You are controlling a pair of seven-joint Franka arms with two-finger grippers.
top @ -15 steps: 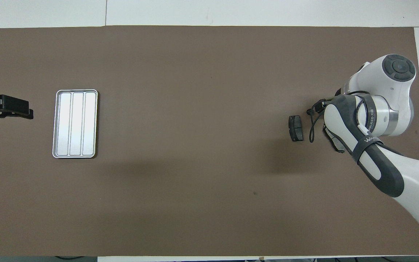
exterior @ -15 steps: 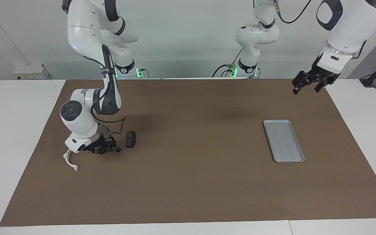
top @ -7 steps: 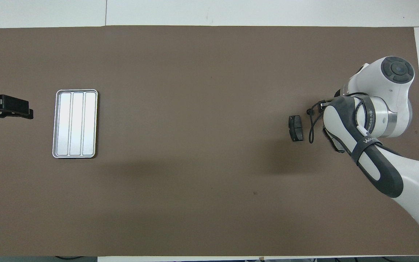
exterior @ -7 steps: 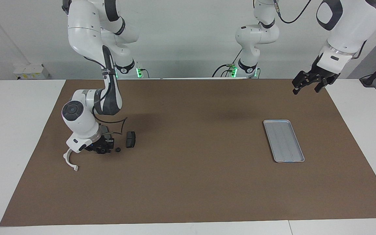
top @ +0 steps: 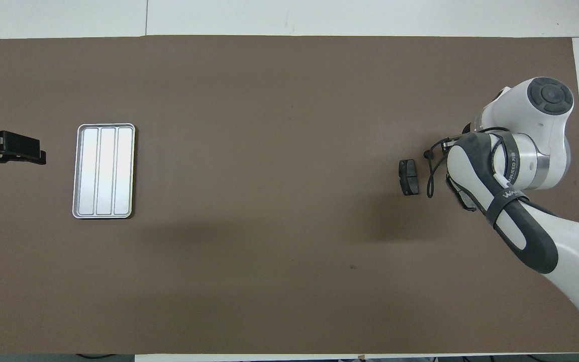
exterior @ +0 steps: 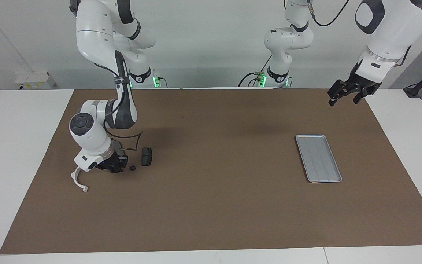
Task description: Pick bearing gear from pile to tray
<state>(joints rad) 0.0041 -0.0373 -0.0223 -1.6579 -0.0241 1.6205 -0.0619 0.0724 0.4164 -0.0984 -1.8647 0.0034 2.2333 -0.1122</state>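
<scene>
The pile lies toward the right arm's end of the table: a dark grey brake pad [exterior: 146,156] [top: 408,177], a tiny black round piece [exterior: 132,168] and a white curved bracket [exterior: 78,179]. My right gripper [exterior: 115,168] is down at the table in the pile, its fingers drawn in on a small black round bearing gear [exterior: 114,169]. In the overhead view the right wrist hides that gripper. The light-grey tray [exterior: 310,136] [top: 104,125] lies toward the left arm's end with nothing in it. My left gripper [exterior: 343,96] [top: 42,156] waits open in the air beside the tray.
A brown mat [exterior: 214,205] covers the table, with bare white table around it. A black cable [exterior: 132,141] loops from the right wrist above the brake pad. A second dark part shows partly under the right hand.
The right gripper's fingers have drawn in from wide open onto the round piece between them, and the hand has shifted slightly. The left arm has not moved.
</scene>
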